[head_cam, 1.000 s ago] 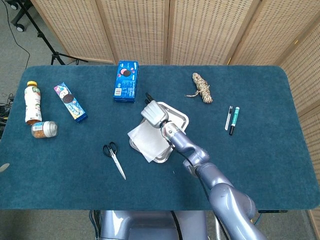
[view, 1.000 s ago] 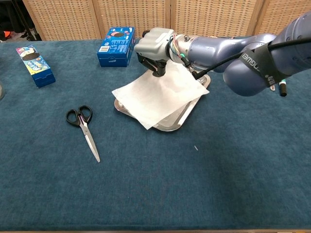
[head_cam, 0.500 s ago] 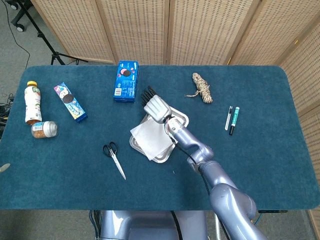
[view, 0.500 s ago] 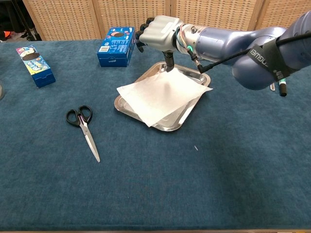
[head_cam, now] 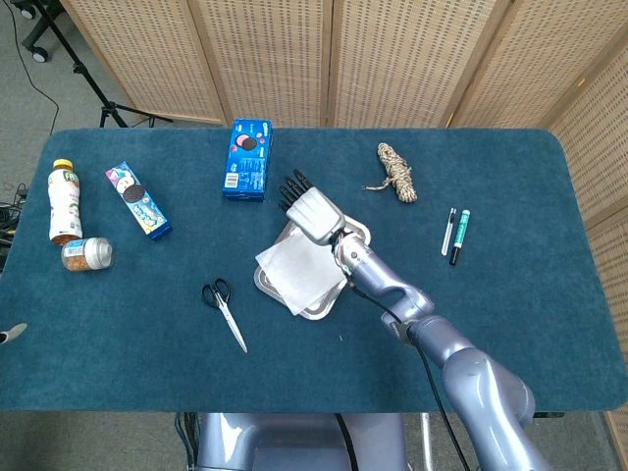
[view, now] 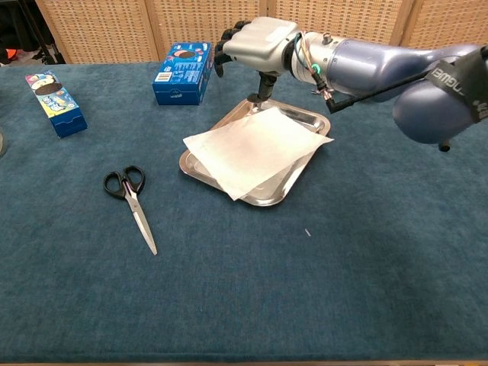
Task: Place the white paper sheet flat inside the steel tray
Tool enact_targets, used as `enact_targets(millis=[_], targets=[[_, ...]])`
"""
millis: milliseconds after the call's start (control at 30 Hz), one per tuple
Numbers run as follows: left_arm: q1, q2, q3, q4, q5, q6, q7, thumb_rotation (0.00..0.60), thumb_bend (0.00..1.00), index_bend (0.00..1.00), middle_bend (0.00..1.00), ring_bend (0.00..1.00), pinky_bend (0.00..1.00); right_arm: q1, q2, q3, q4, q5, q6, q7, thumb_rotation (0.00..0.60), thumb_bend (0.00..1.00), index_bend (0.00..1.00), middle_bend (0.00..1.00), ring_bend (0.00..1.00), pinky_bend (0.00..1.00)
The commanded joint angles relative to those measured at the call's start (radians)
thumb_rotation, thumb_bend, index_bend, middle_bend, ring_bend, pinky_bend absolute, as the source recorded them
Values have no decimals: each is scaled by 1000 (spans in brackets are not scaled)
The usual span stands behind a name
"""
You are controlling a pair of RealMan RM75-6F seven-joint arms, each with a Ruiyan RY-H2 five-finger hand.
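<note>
right hand (view: 259, 42) hovers above the far edge of the steel tray (view: 200, 163), fingers spread forward toward the blue cookie box (view: 181, 72), thumb hanging down; it holds nothing and nothing in either view shows it touching the sheet. Left hand only just visible at the left edge of the head view

white paper sheet (view: 255, 149) lies on the tray but is rotated against it: its corners stick out past the rim on the near-left and right sides, so it rests on the rim rather than flat on the tray floor. Far corner of the tray (head_cam: 359, 234) shows bare metal in the head view, which says the sheet sits biased toward the near side. My read: sheet is released and roughly placed, not seated; "flat inside" is not met while the corners overhang

likely fix is a press or nudge to square the paper with the tray walls. Risk: paper is light and slides on steel, so a push from above could skate it off the rim instead of dropping it in

hand height above the tray makes sense as clearance, keeps the thumb off the paper

around the tray, all well apart from it: scissors (view: 132, 204) near-left, a second snack box (head_cam: 138, 202), a bottle (head_cam: 65, 201) and a small jar (head_cam: 87, 254) at the far left, a rope bundle (head_cam: 396, 172) and two pens (head_cam: 455, 235) to the right. None of them block the tray
</note>
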Motion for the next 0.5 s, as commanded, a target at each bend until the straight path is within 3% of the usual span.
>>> enact_targets(millis=[33, 133, 233, 500], targets=[[-4, 1, 6, -4, 13, -5, -1, 600, 0, 0, 0, 0, 0, -120, 208, 0, -378, 46, 14, 73, 600, 873, 325, 228, 98, 81], [-6, 1, 9, -5, 21, -8, 0, 600, 0, 0, 0, 0, 0, -160, 307, -17, -532, 68, -2, 37, 600, 997, 326, 217, 108, 99], [-10, 0, 12, -7, 27, -11, 6, 600, 0, 0, 0, 0, 0, -197, 404, -31, -674, 114, -25, -20, 600, 1000, 280, 171, 90, 99], [-16, -2, 18, -19, 35, -12, 27, 600, 0, 0, 0, 0, 0, -241, 509, -51, -822, 272, -85, -163, 600, 1000, 90, 48, 3, 98]])
